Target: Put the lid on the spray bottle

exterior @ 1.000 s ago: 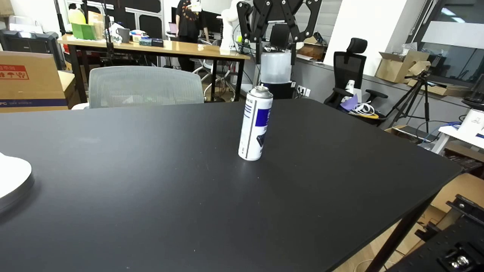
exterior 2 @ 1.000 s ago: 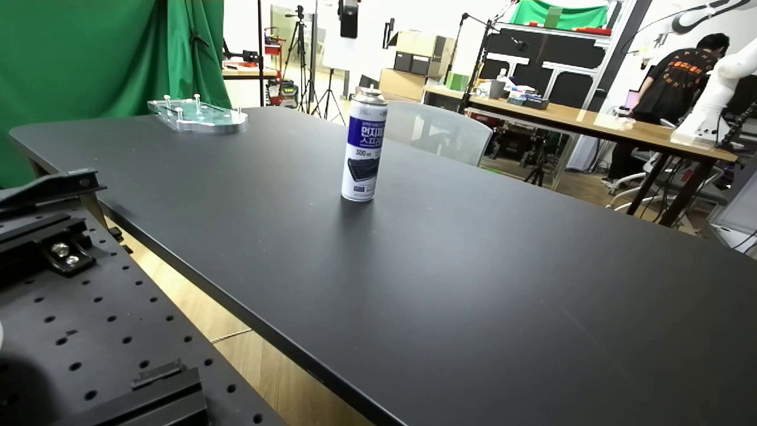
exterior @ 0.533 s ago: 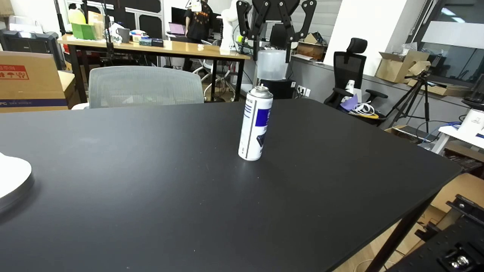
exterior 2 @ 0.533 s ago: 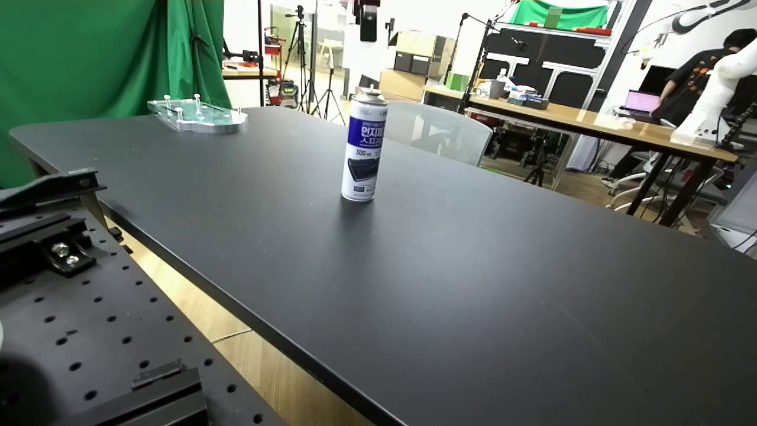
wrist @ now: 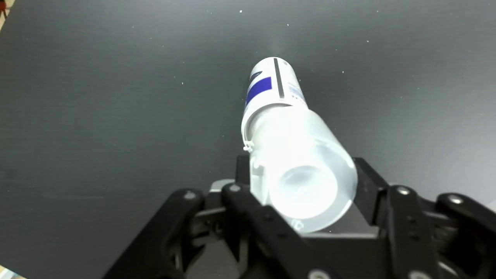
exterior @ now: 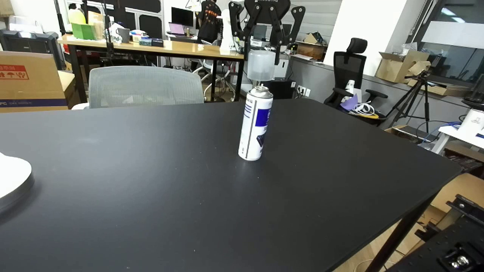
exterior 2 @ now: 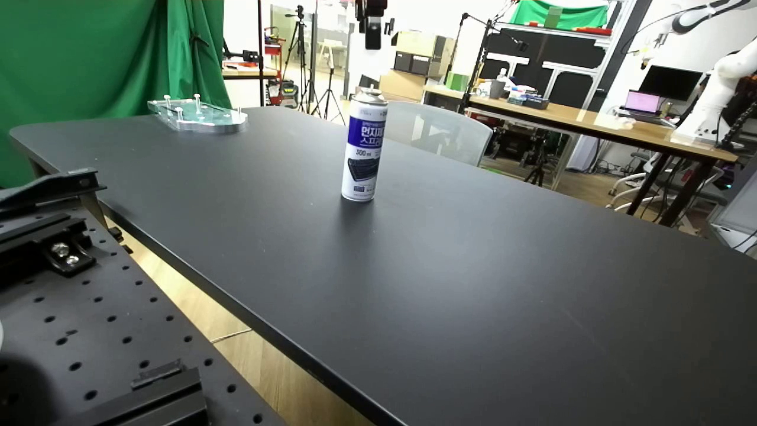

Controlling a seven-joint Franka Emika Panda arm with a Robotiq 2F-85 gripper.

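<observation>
The spray bottle, a slim white can with a blue label, stands upright on the black table in both exterior views (exterior: pixel 255 124) (exterior 2: pixel 364 148). My gripper (exterior: pixel 262 56) is shut on the translucent lid (exterior: pixel 261 65), a finger on each side, and holds it above the can, apart from the nozzle in that view. In an exterior view the gripper (exterior 2: pixel 372 32) shows only partly at the top edge, and the lid is lost against the bright background. In the wrist view the lid (wrist: pixel 306 170) covers part of the can's top; the can's body (wrist: pixel 271 83) shows beyond it.
The black table (exterior: pixel 151 181) carries a clear plate with pegs (exterior 2: pixel 201 118) at its far end in an exterior view. A grey mesh chair (exterior: pixel 145 87) stands behind the table. A perforated black base plate (exterior 2: pixel 130 331) lies beside the table edge.
My gripper has moved sideways with the lid, leftward in one exterior view and rightward in another, closer over the can. The can has not moved. A person in the background has moved.
</observation>
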